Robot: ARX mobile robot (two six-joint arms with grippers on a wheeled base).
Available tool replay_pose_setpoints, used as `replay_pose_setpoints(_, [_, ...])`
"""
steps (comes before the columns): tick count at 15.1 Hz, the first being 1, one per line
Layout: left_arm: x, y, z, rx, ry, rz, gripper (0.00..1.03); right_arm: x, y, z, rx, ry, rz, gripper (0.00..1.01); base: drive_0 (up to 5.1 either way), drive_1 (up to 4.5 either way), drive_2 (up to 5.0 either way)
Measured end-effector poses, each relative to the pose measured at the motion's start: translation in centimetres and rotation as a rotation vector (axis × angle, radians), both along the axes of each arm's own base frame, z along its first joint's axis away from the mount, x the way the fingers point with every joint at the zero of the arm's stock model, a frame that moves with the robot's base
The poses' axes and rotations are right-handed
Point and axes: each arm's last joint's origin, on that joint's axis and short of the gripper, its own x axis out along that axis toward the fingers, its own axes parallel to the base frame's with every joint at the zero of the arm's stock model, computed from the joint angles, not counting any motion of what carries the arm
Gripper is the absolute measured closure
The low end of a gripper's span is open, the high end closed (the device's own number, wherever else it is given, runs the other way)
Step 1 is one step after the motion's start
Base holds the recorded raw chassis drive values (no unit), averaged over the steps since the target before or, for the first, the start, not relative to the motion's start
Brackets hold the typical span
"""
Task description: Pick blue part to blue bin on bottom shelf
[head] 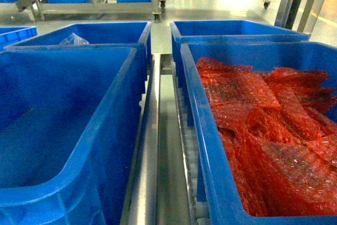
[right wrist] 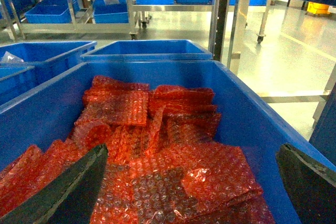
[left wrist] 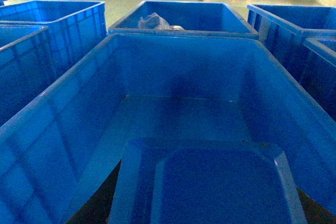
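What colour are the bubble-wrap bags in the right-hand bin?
Red-orange bubble-wrap bags, filling the blue bin; clearest in the right wrist view.

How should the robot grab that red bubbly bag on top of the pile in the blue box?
Probably from straight above: the blue bin walls block the sides. The top red bubble bag lies flat and looks floppy, so pinch its loose right corner. The right gripper is open, short of it.

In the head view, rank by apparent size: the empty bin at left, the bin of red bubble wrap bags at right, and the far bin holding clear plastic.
1-2. Empty bin and bubble wrap bin: alike, both cropped and near, so unranked.
3. Far bin with clear plastic: smallest, though farther away.
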Motion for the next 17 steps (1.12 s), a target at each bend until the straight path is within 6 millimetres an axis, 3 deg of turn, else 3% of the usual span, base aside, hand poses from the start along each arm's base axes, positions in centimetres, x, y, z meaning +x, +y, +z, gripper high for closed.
replay_pose_setpoints(1, [0.0,0.0,0.0,0.000,0.000,0.000,0.60,0.0,0.0,0.0,0.000,0.000,0.000,0.03,0.0,4.27,-4.3])
replay_pose_setpoints(2, [0.4,0.2,-0.1,0.052,0.134,-0.160,0.60,0.0,0.0,0.0,0.000,0.002,-0.001,0.03,0.0,4.27,-4.3])
replay_pose_setpoints(3, [2.1,0.9,0.8,0.071,0.220,-0.474,0.60,0.0,0.0,0.0,0.000,-0.004,0.004,0.03,0.0,4.27,-4.3])
replay_pose_setpoints(4, [2.6,0.6,0.7,0.076,0.146,-0.751,0.60,0.0,0.0,0.0,0.000,0.003,-0.001,0.03,0.0,4.27,-4.3])
replay_pose_setpoints(5, [1.7,-0.8,0.5,0.035,0.041,-1.110,0.60,0.0,0.0,0.0,0.000,-0.002,0.000,0.03,0.0,4.27,-4.3])
replay_pose_setpoints(6, [0.9,-2.2,1.6,0.017,-0.111,-1.424,0.60,0.0,0.0,0.0,0.000,0.001,0.000,0.03,0.0,4.27,-4.3])
replay_pose_setpoints(7, [0.6,-2.7,2.3,0.008,-0.169,-1.543,0.60,0.0,0.0,0.0,0.000,0.000,-0.001,0.03,0.0,0.00,0.0])
replay_pose_setpoints(17, [0.8,-3.4,2.8,-0.081,-0.155,-1.512,0.60,0.0,0.0,0.0,0.000,0.000,0.000,0.03,0.0,0.00,0.0])
